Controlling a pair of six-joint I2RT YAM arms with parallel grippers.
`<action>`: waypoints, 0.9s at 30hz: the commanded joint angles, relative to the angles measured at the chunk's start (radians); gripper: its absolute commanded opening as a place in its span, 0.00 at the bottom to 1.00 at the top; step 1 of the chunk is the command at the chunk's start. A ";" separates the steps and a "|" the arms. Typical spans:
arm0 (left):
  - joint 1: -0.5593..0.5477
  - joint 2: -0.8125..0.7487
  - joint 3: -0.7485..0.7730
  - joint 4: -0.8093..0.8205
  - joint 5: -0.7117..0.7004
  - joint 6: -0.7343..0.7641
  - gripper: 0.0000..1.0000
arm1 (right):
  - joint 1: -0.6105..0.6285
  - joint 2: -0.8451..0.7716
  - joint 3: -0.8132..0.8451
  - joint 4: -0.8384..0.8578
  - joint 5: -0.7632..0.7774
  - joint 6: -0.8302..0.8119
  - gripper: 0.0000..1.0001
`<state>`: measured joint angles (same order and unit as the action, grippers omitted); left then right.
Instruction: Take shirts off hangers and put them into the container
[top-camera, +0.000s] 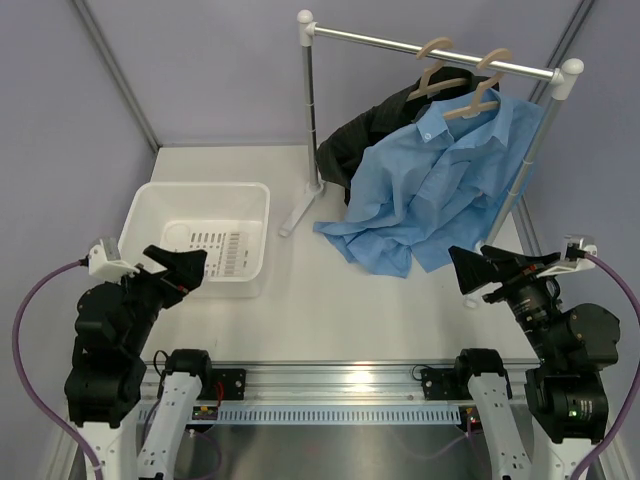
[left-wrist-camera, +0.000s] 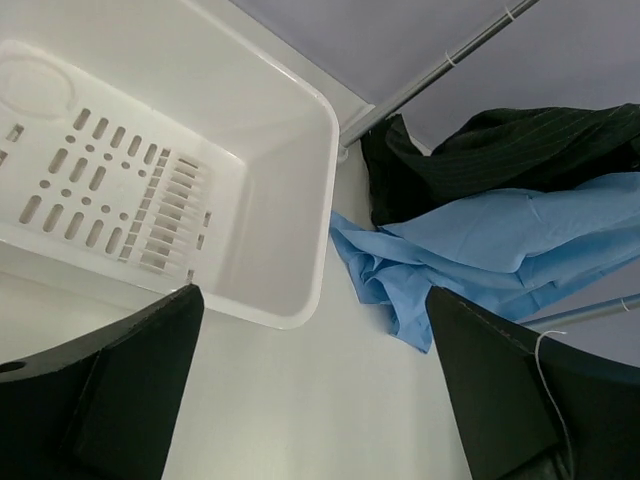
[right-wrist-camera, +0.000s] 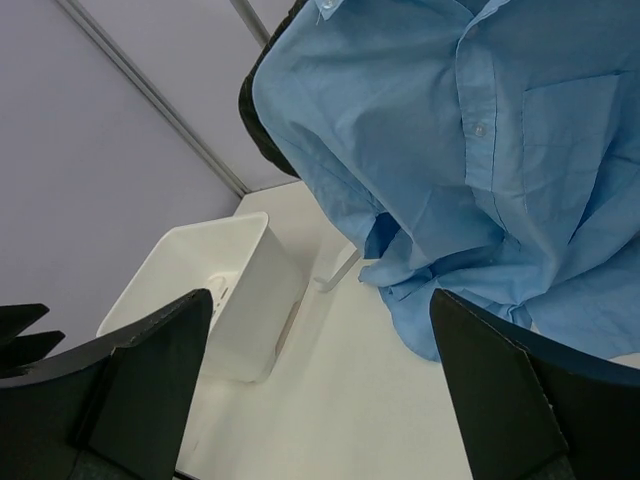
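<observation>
Framed by the left gripper (left-wrist-camera: 312, 292), its dark jaws wide apart, a white slotted container (left-wrist-camera: 290, 200) sits on the pale counter (left-wrist-camera: 320, 400), near a crumpled light blue shirt (left-wrist-camera: 500, 240) hanging in front of a black pinstriped shirt (left-wrist-camera: 520, 150).

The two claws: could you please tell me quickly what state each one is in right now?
Left claw: open, holding nothing.
Right claw: open, holding nothing.

Lilac walls (top-camera: 200, 70) enclose a white table (top-camera: 340, 300) and metal rail (top-camera: 380, 42).
</observation>
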<state>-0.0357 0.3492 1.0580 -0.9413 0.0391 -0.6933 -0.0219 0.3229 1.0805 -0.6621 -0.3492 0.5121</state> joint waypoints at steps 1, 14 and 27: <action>0.003 0.048 -0.041 0.087 0.143 -0.041 0.99 | -0.006 0.044 -0.010 0.054 -0.002 -0.008 0.99; 0.003 -0.010 -0.079 0.233 0.295 0.035 0.99 | -0.006 0.496 0.117 0.550 -0.088 0.345 1.00; 0.005 -0.001 -0.035 0.214 0.297 0.071 0.98 | -0.006 0.740 0.136 0.826 0.064 0.519 1.00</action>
<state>-0.0360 0.3527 1.0145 -0.7658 0.2962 -0.6456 -0.0219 1.0729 1.2217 0.0040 -0.3500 0.9501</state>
